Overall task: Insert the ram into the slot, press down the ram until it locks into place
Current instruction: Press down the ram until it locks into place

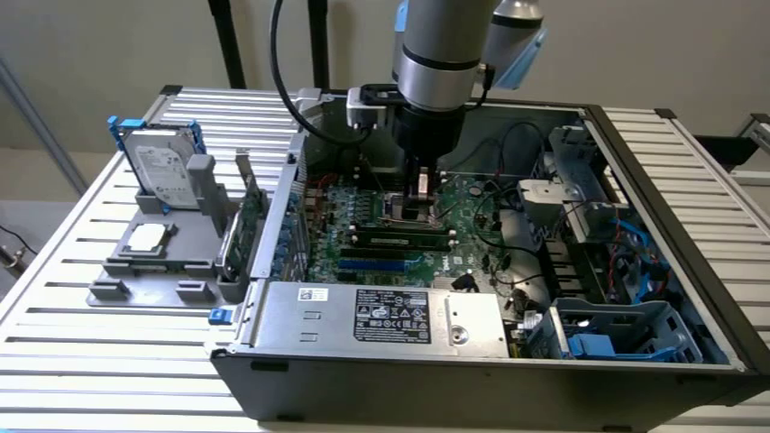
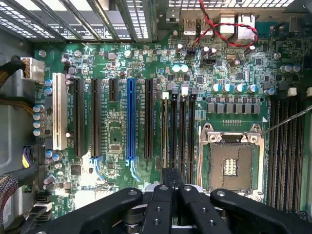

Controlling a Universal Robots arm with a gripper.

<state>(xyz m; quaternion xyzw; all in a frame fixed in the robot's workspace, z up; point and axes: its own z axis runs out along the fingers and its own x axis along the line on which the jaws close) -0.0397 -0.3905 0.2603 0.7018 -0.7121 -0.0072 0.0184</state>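
Observation:
The ram is a dark green stick standing on edge in one of the parallel black slots of the motherboard, with pale clips at both ends. In the wrist view the ram is seen edge-on at the side of the slot bank nearest the blue slot. My gripper hangs straight down just above the ram's middle. Its black fingertips are pressed together, and nothing shows between them. Whether they touch the ram is hidden.
An open PC case surrounds the board. Around the slots are a CPU socket, a blue slot, several black card slots and red-black wires. Outside the case, a grey fixture carries a hard drive and a green expansion card.

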